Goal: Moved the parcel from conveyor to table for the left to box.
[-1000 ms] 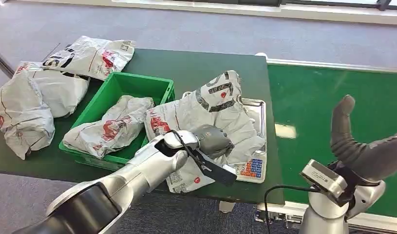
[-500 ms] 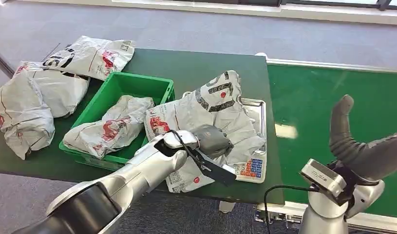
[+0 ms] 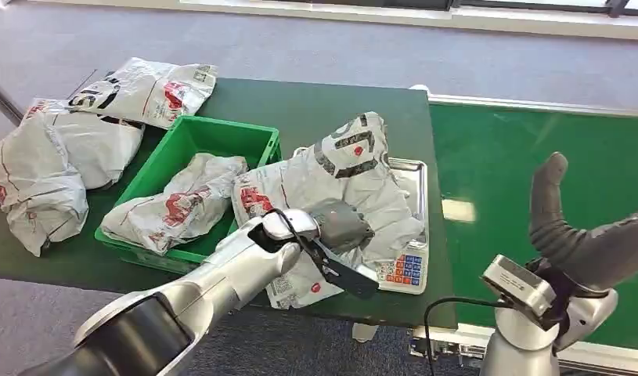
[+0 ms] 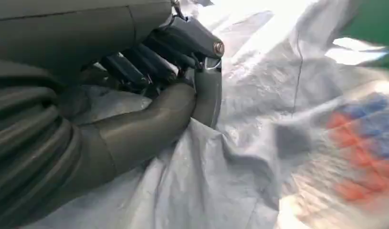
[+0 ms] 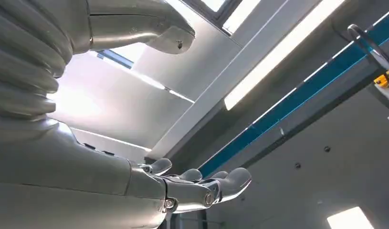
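Observation:
A crumpled grey parcel [image 3: 339, 176] with red and black print lies across a steel weighing scale [image 3: 410, 174] on the green table [image 3: 315, 102]. My left hand [image 3: 340, 225] sits on the parcel's near side and grips a fold of its plastic. The left wrist view has the hand [image 4: 149, 95] with fingers curled into the grey plastic of the parcel [image 4: 259, 119]. My right hand [image 3: 582, 235] is raised over the near part of the conveyor [image 3: 519, 157], palm up, fingers spread and holding nothing. The right wrist view shows the hand [image 5: 135, 143] against the ceiling.
A green box [image 3: 214, 141] stands left of the scale and holds another parcel [image 3: 182, 204]. More parcels [image 3: 41, 164] are piled at the table's left end, and one [image 3: 147, 90] lies at the back left. The scale's keypad [image 3: 401, 270] faces the table's front edge.
The left hand and the parcel fold in it have shifted very slightly. The right arm has stayed still.

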